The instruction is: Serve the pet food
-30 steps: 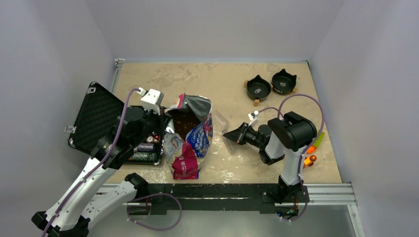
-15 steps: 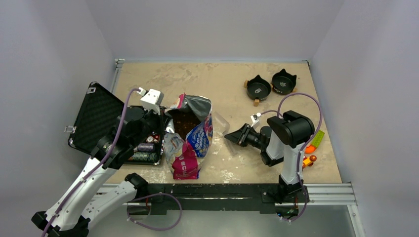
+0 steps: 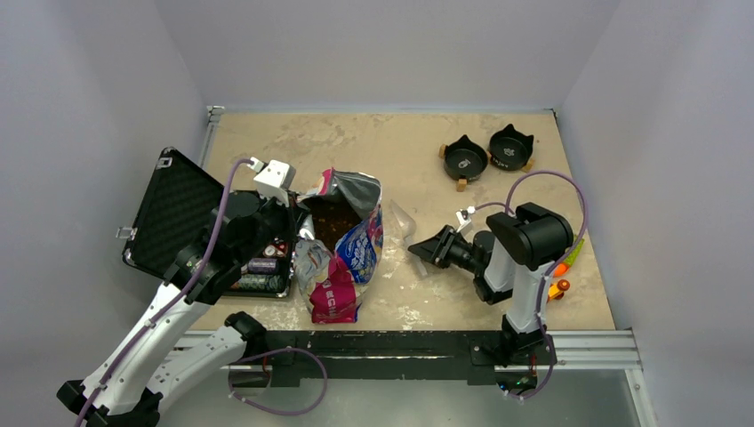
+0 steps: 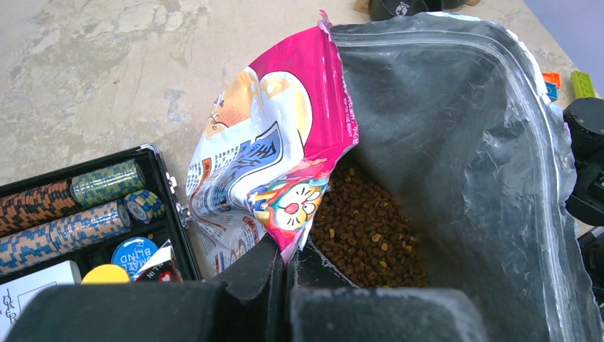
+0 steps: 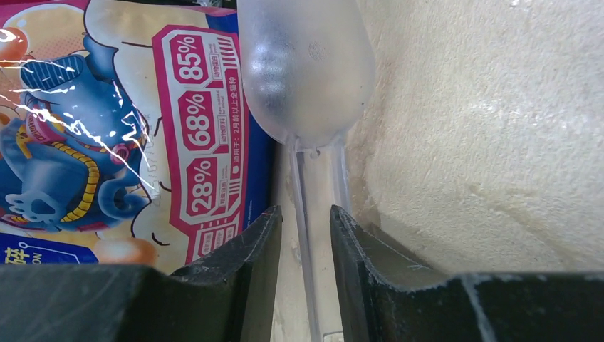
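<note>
- Right gripper [image 5: 305,221]: jaws part open, astride the handle of the clear scoop [image 5: 306,71]. No clamp on it that I can see.
- Scoop looks empty and lies on the counter [image 3: 391,142], right against the bag's side.
- Left gripper [image 4: 285,263]: pinched tight on the pink rim of the bag [image 4: 263,142], holding the mouth open.
- Pet food [image 4: 363,228]: brown kibble inside the bag, exposed at the mouth. None seen outside it. Bag sits at 9 o'clock from my right gripper.
- Two black bowls [image 3: 466,160]: at 1 o'clock from my right gripper, almost touching each other. No kibble visible in them.
- Status, my read: bag open is done. Left: grip scoop, dip, carry, tip into bowls. Early stage.
- Chip case [image 3: 169,213] at 9 o'clock of the bag: not involved.
</note>
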